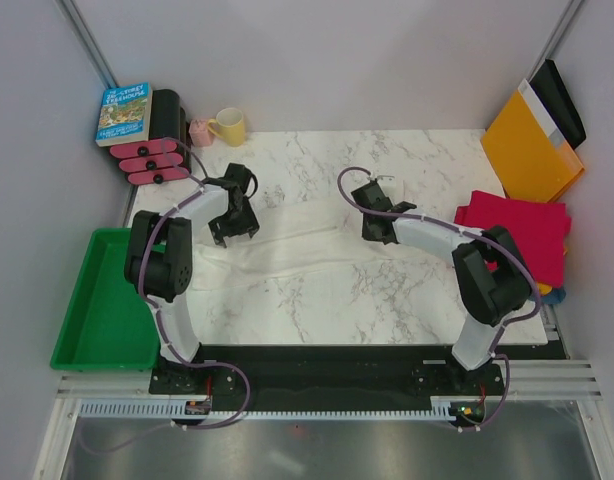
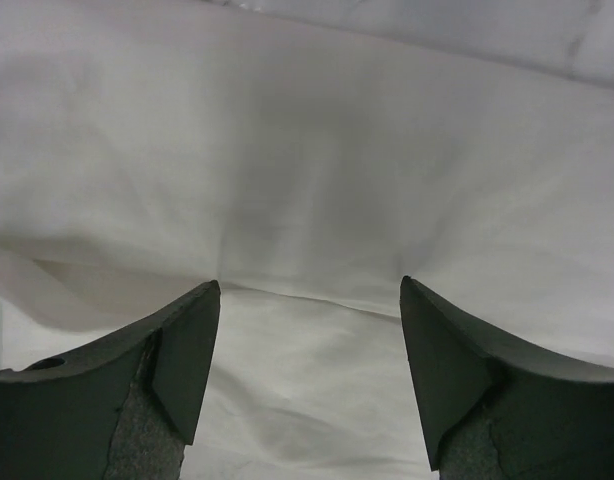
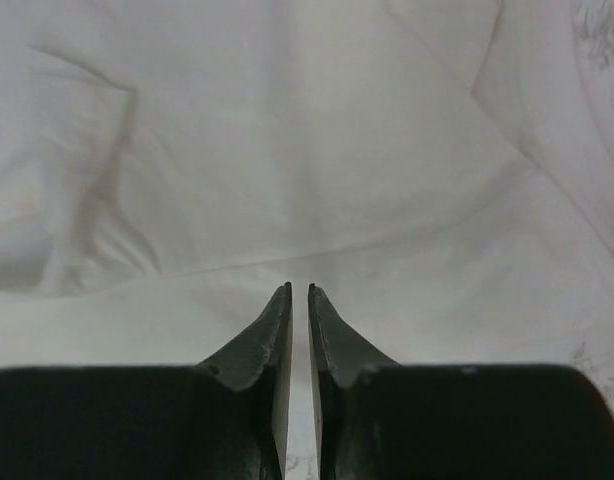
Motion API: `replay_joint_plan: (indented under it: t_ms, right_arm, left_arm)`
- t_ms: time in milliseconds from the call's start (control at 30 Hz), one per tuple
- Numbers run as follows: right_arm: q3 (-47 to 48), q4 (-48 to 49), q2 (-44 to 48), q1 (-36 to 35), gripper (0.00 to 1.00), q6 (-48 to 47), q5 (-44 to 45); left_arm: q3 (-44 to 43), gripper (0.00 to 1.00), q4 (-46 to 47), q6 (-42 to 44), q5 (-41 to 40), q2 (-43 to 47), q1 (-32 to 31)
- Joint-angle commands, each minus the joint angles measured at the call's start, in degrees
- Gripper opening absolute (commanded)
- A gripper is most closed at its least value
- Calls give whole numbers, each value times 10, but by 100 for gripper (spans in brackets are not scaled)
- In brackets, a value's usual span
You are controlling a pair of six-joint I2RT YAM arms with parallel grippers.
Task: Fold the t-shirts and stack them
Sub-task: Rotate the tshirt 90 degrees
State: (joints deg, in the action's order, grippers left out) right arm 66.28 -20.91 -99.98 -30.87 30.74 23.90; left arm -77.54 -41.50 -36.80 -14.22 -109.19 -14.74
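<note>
A large white t-shirt (image 1: 297, 232) lies spread and wrinkled across the middle of the marble table (image 1: 387, 310). My left gripper (image 1: 233, 230) hangs over its left part, jaws wide open with only cloth below them (image 2: 310, 290). The white cloth (image 2: 307, 170) fills that view. My right gripper (image 1: 373, 232) is over the shirt's right part; its jaws (image 3: 298, 290) stand a narrow slit apart with nothing between them, above the white shirt (image 3: 287, 150). A folded crimson t-shirt (image 1: 517, 230) tops a stack at the right edge, with orange (image 1: 543, 288) and dark blue (image 1: 556, 296) slivers beneath.
A green tray (image 1: 97, 300) sits off the table's left edge. A book (image 1: 124, 112), pink holders (image 1: 152, 160), a pink cup (image 1: 200, 132) and a yellow mug (image 1: 228, 126) stand at the back left. An orange-yellow envelope (image 1: 527, 150) leans at the back right.
</note>
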Motion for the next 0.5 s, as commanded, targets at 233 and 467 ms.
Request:
replay_joint_plan:
  t_ms: [233, 467]
  right_arm:
    - [57, -39, -111, 64, 19, 44, -41]
    - [146, -85, -201, 111, 18, 50, -61]
  left_arm:
    - [43, 74, -28, 1, 9, -22, 21]
    - [100, 70, -28, 5, 41, -17, 6]
